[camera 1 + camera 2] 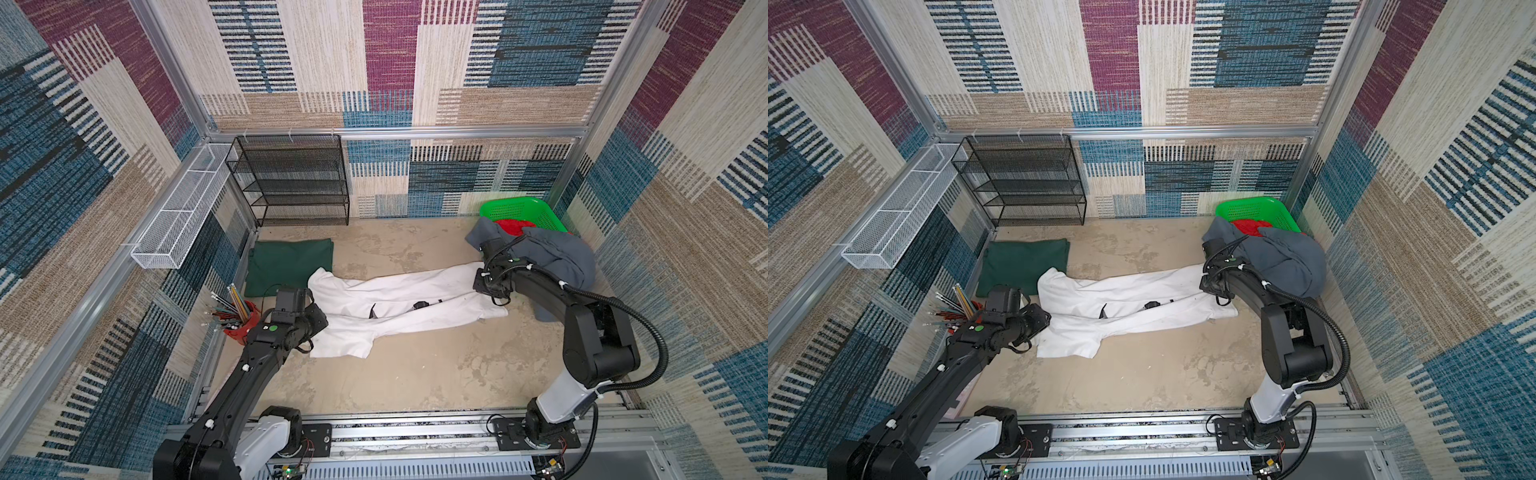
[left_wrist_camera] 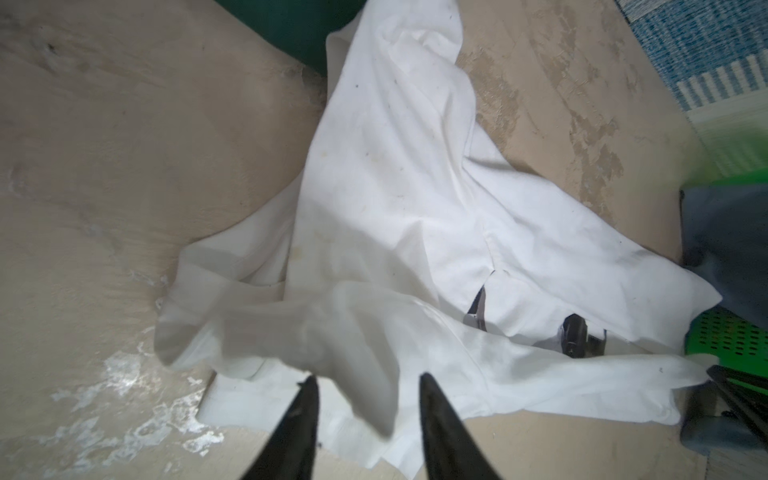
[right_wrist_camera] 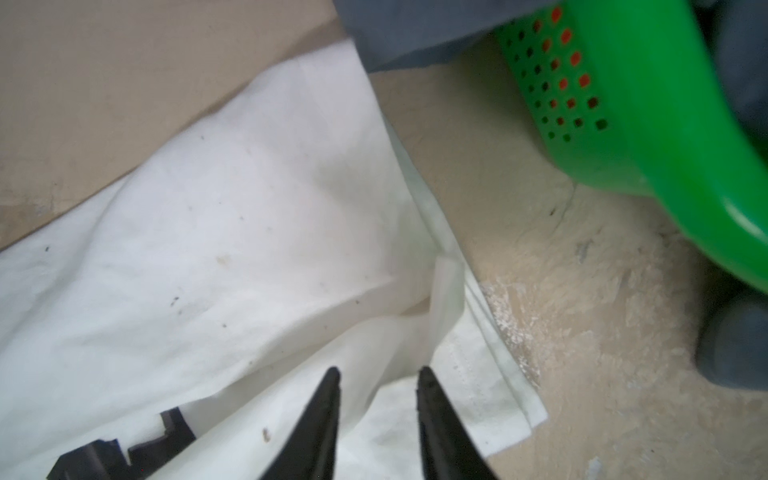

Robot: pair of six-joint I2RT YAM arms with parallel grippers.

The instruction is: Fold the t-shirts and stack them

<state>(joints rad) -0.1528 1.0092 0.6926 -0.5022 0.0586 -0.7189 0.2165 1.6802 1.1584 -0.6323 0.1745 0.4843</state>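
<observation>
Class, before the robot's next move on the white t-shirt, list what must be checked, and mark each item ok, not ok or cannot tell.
1. Left hand open: ok.
2. Right hand open: ok.
3. White t-shirt spread flat: not ok, rumpled and stretched long.
4. Dark green t-shirt folded: ok.
5. Grey t-shirt folded: not ok, draped over the green basket.

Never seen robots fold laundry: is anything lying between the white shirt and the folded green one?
Nothing visible does. The white t-shirt lies on the bare table, one corner reaching the edge of the folded dark green t-shirt.
</observation>
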